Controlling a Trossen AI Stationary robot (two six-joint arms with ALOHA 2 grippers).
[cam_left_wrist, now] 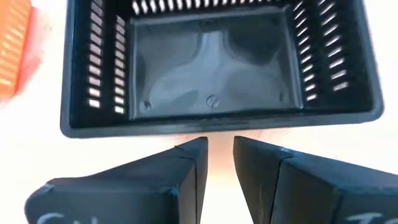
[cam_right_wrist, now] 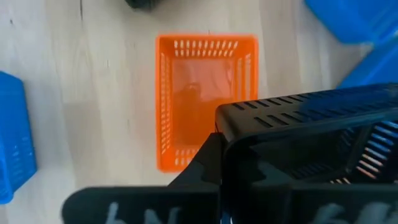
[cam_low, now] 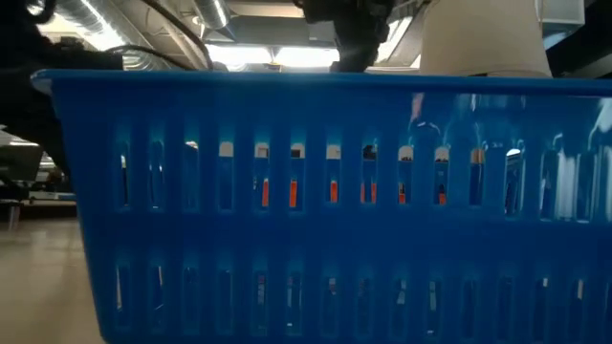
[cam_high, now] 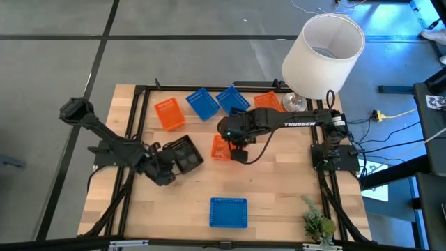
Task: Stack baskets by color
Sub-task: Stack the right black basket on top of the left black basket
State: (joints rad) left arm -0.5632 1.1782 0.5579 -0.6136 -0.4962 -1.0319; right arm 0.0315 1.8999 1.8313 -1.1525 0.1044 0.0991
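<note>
A black basket point(cam_high: 185, 153) stands on its base left of the table's middle. My left gripper point(cam_high: 169, 166) is just short of its near rim point(cam_left_wrist: 217, 124), open by a narrow gap point(cam_left_wrist: 219, 152) with nothing in it. At the table's middle my right gripper point(cam_high: 237, 148) is shut on a second black basket point(cam_right_wrist: 311, 124). It holds that basket over an orange basket point(cam_right_wrist: 205, 99) standing on the table point(cam_high: 279, 188). Another orange basket point(cam_high: 168, 113), two blue baskets point(cam_high: 202, 103) point(cam_high: 233, 99) and a third orange basket point(cam_high: 268, 102) lie along the far side. My right gripper holds the black basket by one wall near a corner point(cam_right_wrist: 227, 121), coming from above and pointing steeply down. One dark finger point(cam_right_wrist: 199, 165) shows outside the wall; the basket hides the other. The basket hangs tilted, clear of the table, partly over the orange basket.
A blue basket point(cam_high: 228, 212) stands at the near edge and fills the low view point(cam_low: 325, 191). A large white lampshade point(cam_high: 323, 52) and a glass object point(cam_high: 293, 104) stand at the far right corner. A small plant point(cam_high: 317, 223) is at the near right.
</note>
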